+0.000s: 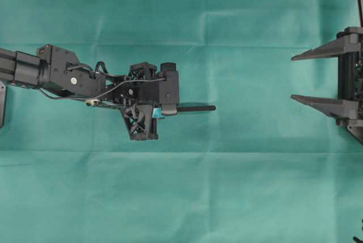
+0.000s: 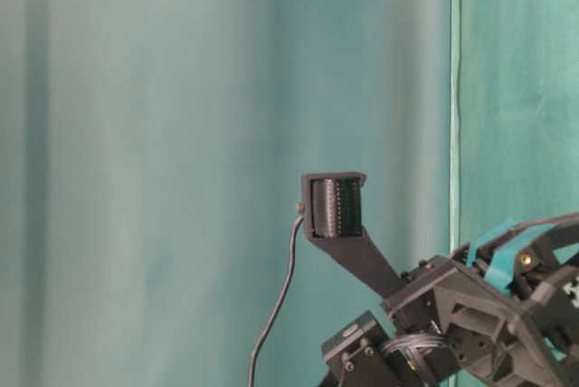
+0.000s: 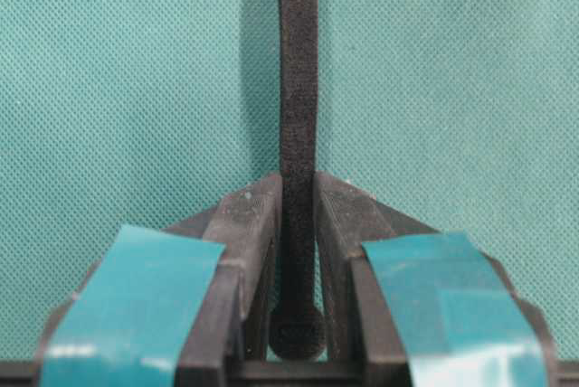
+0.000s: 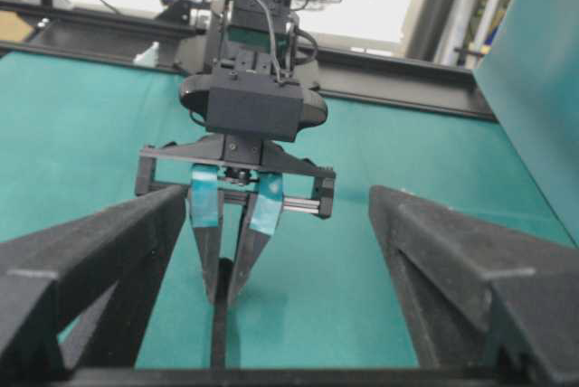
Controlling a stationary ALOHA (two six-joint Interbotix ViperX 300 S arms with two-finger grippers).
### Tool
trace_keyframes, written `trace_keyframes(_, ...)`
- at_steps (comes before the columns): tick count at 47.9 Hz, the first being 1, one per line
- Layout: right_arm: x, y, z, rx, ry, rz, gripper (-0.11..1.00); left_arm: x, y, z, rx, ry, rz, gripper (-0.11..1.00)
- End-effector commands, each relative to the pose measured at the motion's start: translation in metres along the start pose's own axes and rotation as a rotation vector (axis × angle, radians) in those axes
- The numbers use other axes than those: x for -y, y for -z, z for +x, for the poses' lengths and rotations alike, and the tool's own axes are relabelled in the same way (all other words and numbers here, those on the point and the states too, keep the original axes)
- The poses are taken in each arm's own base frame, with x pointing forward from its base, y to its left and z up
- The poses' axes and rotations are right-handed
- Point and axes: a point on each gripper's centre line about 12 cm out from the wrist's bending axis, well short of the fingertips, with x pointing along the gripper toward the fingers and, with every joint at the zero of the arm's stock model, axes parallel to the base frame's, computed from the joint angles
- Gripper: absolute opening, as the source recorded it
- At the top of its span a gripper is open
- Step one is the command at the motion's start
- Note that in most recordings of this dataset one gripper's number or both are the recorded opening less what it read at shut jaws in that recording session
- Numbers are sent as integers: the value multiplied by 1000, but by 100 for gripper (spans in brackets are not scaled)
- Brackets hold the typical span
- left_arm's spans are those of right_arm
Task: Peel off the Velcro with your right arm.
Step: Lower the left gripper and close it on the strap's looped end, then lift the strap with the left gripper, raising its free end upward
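The Velcro (image 3: 298, 125) is a thin black strip with a fuzzy, grainy surface and a small rounded knob at its near end. In the left wrist view it stands between the two fingers of the left gripper (image 3: 298, 197); the fingers are matte black plastic with teal tape on their outer sides, and they press on the strip from both sides, so this gripper is closed on it. The knob sits deep between the jaws, near their base, and the rest of the strip goes out past the fingertips.

In the overhead view the Velcro (image 1: 195, 108) sticks out level from the left gripper (image 1: 170, 108) toward the right edge of the desk, over the green cloth (image 1: 227, 186), which is woven and a little creased. The right gripper (image 1: 295, 78) is near the right edge, well apart from the strip; its two long pointed black fingers stand wide apart and hold nothing.

The right wrist view shows the left gripper (image 4: 231, 292) from the front, between the right fingers (image 4: 99, 251). The table-level view shows only arm parts; the strip I cannot find there.
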Motion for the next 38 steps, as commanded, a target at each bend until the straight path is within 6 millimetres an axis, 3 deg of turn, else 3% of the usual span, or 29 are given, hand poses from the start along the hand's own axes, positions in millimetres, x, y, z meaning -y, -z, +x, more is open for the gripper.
trace_keyframes(1, 0, -4, 1, 17, 1, 0, 62, 2, -17, -12, 51, 4, 5, 10)
trace_keyframes(17, 0, -6, 2, 21, 1, -2, 62, 2, -37, -40, 112, 5, 5, 10)
trace_keyframes(38, -1, -31, 7, 69, -11, -43, 62, 4, -68, -111, 256, 11, -3, 10)
